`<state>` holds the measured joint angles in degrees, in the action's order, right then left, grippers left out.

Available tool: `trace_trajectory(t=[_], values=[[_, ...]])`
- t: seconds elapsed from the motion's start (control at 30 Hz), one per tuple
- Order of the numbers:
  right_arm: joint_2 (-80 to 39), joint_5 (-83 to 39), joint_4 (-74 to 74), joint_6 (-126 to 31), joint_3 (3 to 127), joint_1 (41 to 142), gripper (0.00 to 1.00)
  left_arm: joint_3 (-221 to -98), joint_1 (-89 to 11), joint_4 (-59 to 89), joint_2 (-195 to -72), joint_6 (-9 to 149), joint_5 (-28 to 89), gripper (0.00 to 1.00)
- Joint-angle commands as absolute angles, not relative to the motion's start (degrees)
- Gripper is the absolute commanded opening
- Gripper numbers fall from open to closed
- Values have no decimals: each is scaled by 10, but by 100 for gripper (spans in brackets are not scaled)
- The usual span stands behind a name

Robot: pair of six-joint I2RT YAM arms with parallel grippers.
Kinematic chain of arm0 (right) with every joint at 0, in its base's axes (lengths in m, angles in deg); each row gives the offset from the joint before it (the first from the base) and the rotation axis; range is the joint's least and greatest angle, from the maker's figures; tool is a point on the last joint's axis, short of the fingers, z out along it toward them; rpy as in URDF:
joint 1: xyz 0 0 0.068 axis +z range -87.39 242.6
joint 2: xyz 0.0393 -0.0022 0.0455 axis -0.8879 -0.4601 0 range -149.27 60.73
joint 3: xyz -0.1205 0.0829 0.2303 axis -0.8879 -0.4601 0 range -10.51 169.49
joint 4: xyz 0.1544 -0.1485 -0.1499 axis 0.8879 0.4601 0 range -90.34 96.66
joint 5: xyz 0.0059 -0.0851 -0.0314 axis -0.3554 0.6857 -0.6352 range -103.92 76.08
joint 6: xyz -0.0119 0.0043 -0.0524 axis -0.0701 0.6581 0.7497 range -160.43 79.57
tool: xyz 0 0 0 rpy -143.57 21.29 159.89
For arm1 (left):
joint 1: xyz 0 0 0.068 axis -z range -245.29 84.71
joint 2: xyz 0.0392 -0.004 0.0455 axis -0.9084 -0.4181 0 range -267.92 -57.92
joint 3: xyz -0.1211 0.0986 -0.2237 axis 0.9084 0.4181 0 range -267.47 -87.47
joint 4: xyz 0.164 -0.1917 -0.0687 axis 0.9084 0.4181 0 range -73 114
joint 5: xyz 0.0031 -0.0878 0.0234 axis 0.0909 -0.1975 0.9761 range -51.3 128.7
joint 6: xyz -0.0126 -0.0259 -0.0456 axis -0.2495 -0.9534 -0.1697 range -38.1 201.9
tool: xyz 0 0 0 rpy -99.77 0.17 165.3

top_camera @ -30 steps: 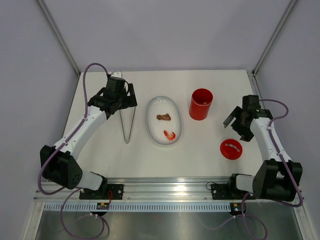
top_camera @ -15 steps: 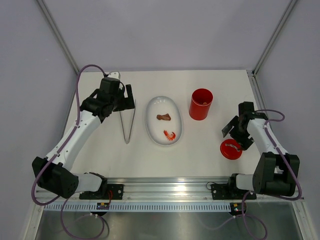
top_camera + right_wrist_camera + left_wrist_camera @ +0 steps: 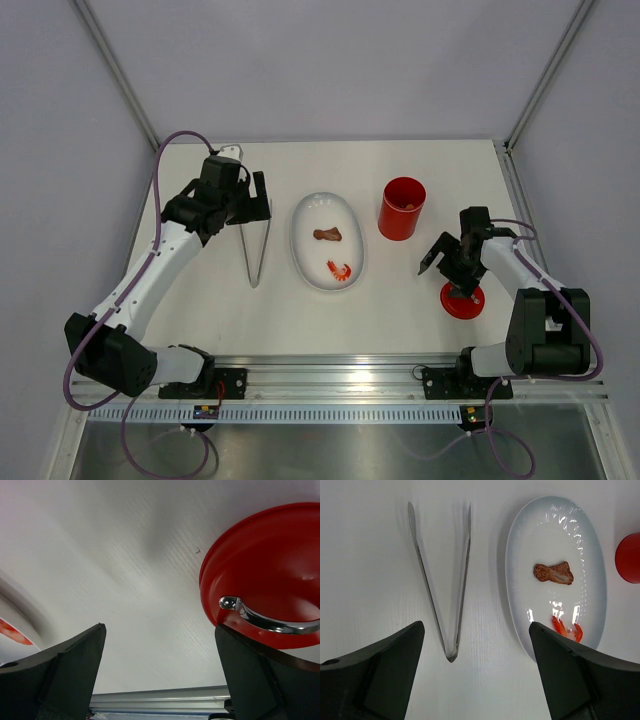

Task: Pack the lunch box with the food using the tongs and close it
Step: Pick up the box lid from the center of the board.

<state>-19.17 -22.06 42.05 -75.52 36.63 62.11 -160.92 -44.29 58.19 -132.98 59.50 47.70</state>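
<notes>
Two pieces of food are on the white plate (image 3: 318, 208): a brown chunk (image 3: 553, 573) near its middle and an orange-red shrimp (image 3: 565, 629) toward its near end. The red lunch box (image 3: 401, 210) stands upright and uncovered just right of the plate's far end; a small brownish bit shows inside it, too small to name. Its lid (image 3: 270, 585) lies flat on the surface well to the right of the plate's near end, with a silver handle on top.

The tongs (image 3: 451, 580) lie flat on the surface just left of the plate, apart from it, with the joined end toward the robot and the two arms spread away.

The left tool (image 3: 476, 627) hangs above the tongs with its fingers wide apart, holding nothing and touching nothing. The right tool (image 3: 160, 627) is also spread wide and empty, low over the surface on the plate side of the lid.

Shifting the lid looks to be the step in hand. The next move calls for the right tool to take hold of the lid and shift it. The lid need not wait until the plate is emptied.
</notes>
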Motion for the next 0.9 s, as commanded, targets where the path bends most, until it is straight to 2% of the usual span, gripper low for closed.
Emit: trace_trajectory(t=[0.0, 0.13, 0.4, 0.53, 0.73, 0.87], values=[[-182, -200, 426, -740, 384, 623, 99, -1603, -445, 569, -1323, 596, 460, 89], [-197, -95, 478, -747, 406, 623, 99, -1602, -445, 568, -1324, 597, 457, 89], [-258, -85, 451, -733, 434, 620, 99, -1603, -445, 572, -1315, 602, 462, 89], [-315, -75, 426, -703, 502, 610, 99, -1604, -445, 573, -1314, 600, 463, 89], [-309, -70, 403, -657, 560, 605, 100, -1603, -446, 568, -1315, 599, 465, 89], [-247, -45, 375, -657, 528, 588, 100, -1607, -446, 567, -1321, 598, 460, 89]])
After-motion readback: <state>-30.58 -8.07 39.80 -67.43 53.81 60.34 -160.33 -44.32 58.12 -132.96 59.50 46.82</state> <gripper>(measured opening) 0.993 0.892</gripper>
